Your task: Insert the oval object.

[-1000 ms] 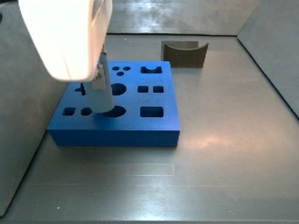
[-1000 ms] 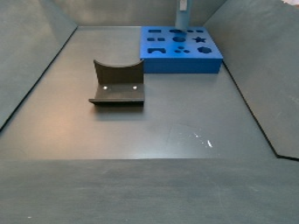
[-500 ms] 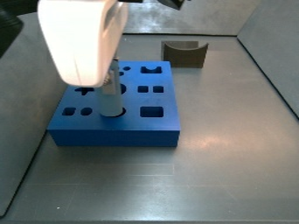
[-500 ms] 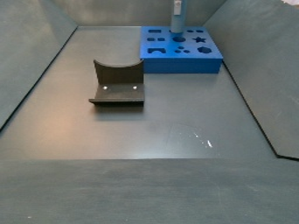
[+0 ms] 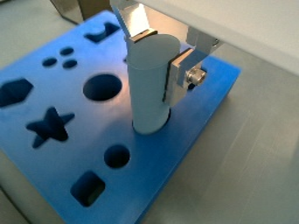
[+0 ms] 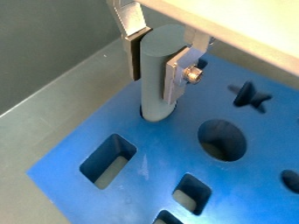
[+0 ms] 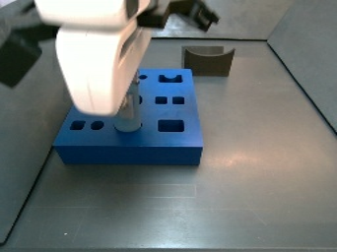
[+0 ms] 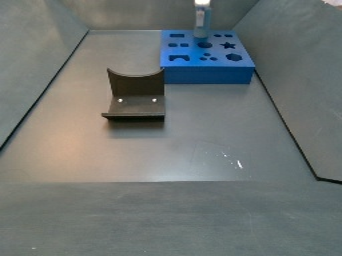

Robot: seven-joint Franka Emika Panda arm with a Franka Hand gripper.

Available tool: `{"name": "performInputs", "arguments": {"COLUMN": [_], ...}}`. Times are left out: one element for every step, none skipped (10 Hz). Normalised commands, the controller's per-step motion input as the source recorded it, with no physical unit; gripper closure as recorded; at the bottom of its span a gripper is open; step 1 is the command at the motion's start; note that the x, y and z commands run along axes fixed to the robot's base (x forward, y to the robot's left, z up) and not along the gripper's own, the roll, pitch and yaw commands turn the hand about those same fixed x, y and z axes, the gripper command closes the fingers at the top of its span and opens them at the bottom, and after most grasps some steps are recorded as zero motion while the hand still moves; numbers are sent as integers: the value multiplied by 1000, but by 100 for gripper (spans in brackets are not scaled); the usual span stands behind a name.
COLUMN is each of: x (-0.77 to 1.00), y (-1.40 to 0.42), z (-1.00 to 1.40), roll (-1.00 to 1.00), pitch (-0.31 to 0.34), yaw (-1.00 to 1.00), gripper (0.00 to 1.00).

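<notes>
The oval object [image 5: 149, 101], a pale grey-blue peg, stands upright with its lower end in a hole of the blue block [image 5: 170, 162]. My gripper [image 5: 159, 56] is shut on the peg's upper part, one silver finger on each side, above the block's top face. Both wrist views show this; the peg [image 6: 156, 96] meets the block [image 6: 152, 166] near its edge. In a side view the peg [image 7: 128, 120] shows below the white arm, on the block [image 7: 132, 148]. In a side view the peg [image 8: 201, 25] rises from the block [image 8: 214, 68] at the far end.
The block has several other open holes: a star [image 5: 49, 127], a round one [image 5: 103, 86] and a rectangular one [image 6: 107, 162]. The brown block with a curved notch [image 7: 208, 61] stands apart on the grey floor [image 8: 134, 97]. Grey walls enclose the floor.
The arm has come down with the peg in the gripper, and the peg sits lower in the block's hole. The brown block has not moved.
</notes>
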Motion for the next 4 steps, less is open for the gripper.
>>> {"name": "performInputs", "arguments": {"x": [-134, -111, -91, 0], "y": [-6, -57, -89, 0], "z": [-423, -380, -123, 0], "roll": [69, 133, 59, 0], "pitch": [-246, -210, -109, 0], "yaw": [-40, -14, 0, 0], "gripper": [100, 100, 100, 100]}}
